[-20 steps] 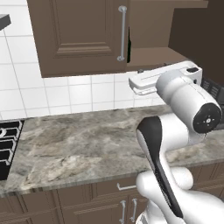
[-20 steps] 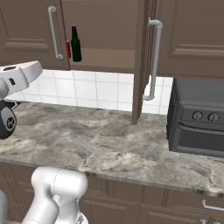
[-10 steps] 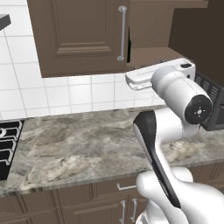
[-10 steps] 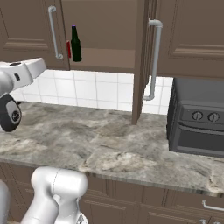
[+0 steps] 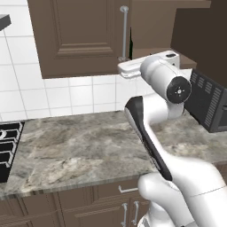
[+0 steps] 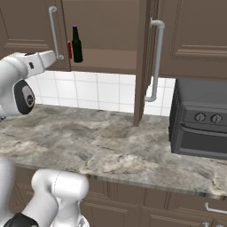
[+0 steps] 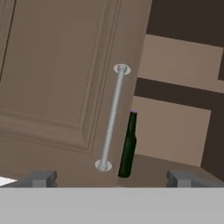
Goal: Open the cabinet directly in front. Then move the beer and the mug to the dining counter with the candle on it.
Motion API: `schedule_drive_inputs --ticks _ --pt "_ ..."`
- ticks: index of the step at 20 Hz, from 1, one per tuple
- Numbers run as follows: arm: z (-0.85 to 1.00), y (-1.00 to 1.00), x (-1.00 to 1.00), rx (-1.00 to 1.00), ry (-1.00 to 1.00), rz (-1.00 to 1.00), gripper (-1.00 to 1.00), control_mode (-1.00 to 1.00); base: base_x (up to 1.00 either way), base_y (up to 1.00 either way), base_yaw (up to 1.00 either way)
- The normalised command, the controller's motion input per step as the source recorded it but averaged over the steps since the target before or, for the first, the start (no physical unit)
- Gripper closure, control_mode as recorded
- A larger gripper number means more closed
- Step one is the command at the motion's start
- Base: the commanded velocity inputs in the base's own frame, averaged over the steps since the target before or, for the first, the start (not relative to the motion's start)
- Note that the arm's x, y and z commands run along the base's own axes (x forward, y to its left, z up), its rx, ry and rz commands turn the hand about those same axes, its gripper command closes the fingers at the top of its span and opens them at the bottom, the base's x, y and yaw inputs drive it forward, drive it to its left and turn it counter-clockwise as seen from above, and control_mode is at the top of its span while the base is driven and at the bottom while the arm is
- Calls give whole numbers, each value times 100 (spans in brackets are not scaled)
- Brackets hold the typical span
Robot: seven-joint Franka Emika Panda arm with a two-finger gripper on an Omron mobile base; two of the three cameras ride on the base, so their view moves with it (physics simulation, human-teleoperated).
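Note:
The cabinet point(image 6: 26, 31) hangs above the counter; its left door point(image 5: 80, 35) is closed and its right door point(image 6: 142, 62) stands swung out edge-on. On the open shelf stands the beer point(image 6: 77, 44), a dark bottle with a purple cap, which in the hand view point(image 7: 127, 146) rises just right of the left door's silver handle point(image 7: 111, 118). A red sliver of the mug point(image 6: 69, 49) peeks out beside the bottle, mostly hidden by the left door. My gripper point(image 7: 113, 179) is open and empty, held level in front of the left door's lower edge point(image 5: 122, 68), short of the bottle. The dining counter is out of view.
A grey-brown stone counter point(image 6: 102, 142) runs below the cabinet, backed by white tiles. A black toaster oven point(image 6: 199, 126) stands on it at the right. A stove's edge point(image 5: 6, 148) shows at the far left. Drawers with short handles point(image 5: 128, 189) sit under the counter.
The arm has lifted and swung the hand up and toward the cabinet's open side, nearer the left door handle. The jaws stayed open; bottle and doors have not moved.

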Motion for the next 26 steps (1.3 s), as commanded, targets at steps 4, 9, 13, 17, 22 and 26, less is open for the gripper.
schedule_drive_inputs --ticks 4,9,13,17,22,26 --pt "1 24 84 6 3 0 -100 -100 0 0 0" --pt "0 6 93 7 4 -1 -100 -100 0 0 0" --pt "0 0 100 3 3 -2 -100 -100 0 0 0" --pt "0 0 100 8 4 -3 -100 -100 0 0 0" --pt "-2 0 100 17 7 -3 -100 -100 0 0 0" --pt "-13 0 100 10 11 -3 100 -100 0 0 0"
